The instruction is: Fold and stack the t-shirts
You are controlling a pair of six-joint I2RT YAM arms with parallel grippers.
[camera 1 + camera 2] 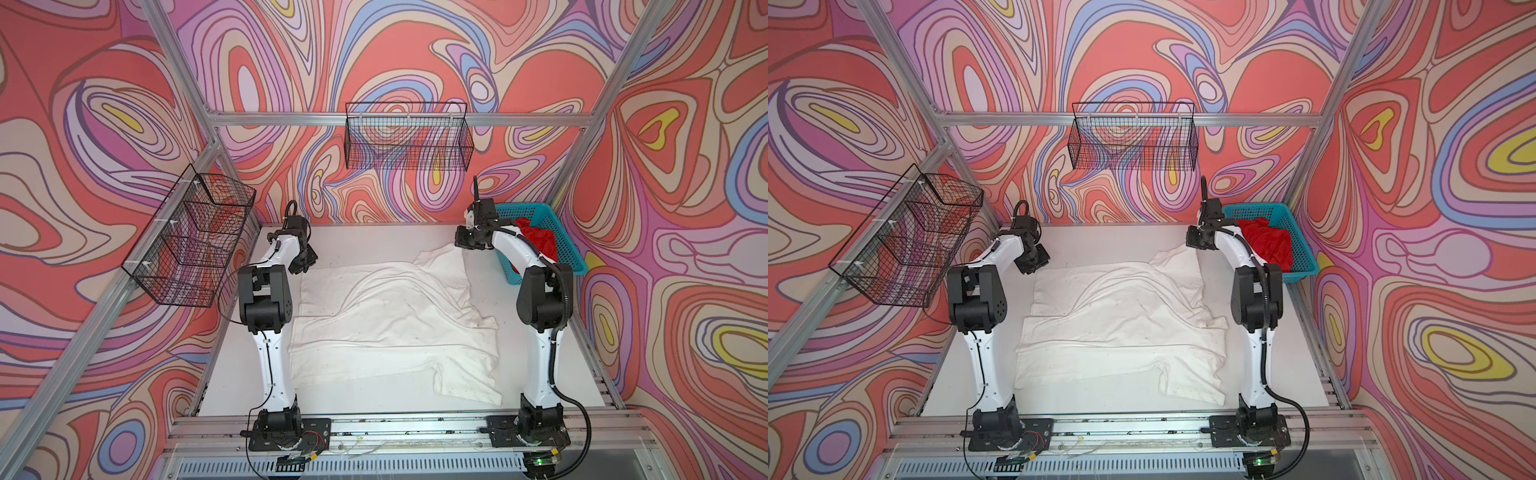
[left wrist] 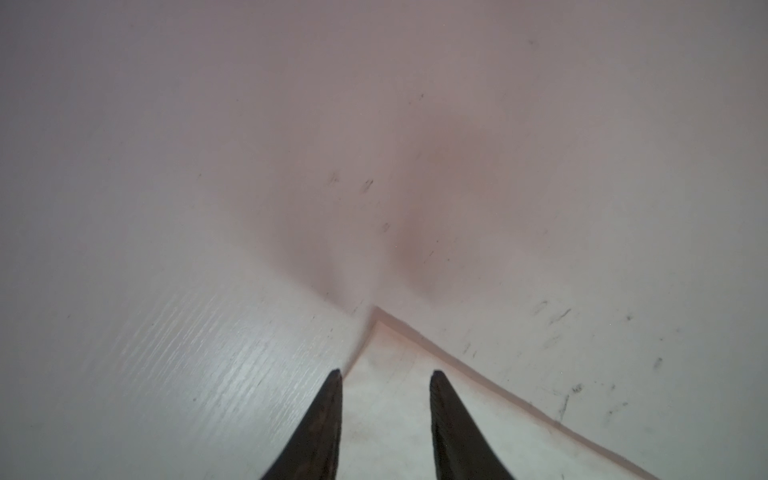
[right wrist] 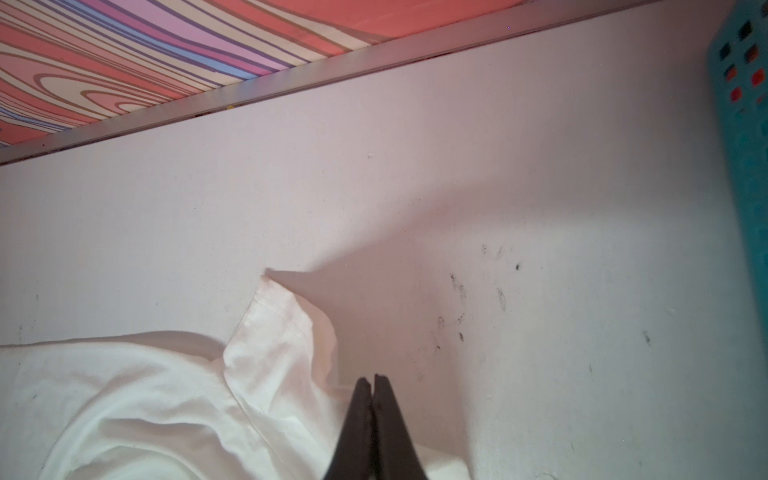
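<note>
The white t-shirt [image 1: 395,316] [image 1: 1121,324] lies spread and wrinkled across the middle of the table in both top views. The red t-shirt [image 1: 536,241] [image 1: 1266,243] is bunched inside the teal basket [image 1: 569,249] at the back right. My left gripper [image 1: 301,268] [image 2: 386,372] is low at the white shirt's far left corner. Its jaws stand apart, with the cloth corner [image 2: 386,415] lying between them. My right gripper [image 1: 460,245] [image 3: 371,379] is shut on the white shirt's far right sleeve [image 3: 282,332]. The cloth is pinched between its tips.
A black wire basket [image 1: 407,137] hangs on the back wall and another [image 1: 191,241] on the left wall. The teal basket's wall [image 3: 748,166] is close beside my right gripper. Bare white table [image 1: 374,237] runs behind the shirt to the back rail.
</note>
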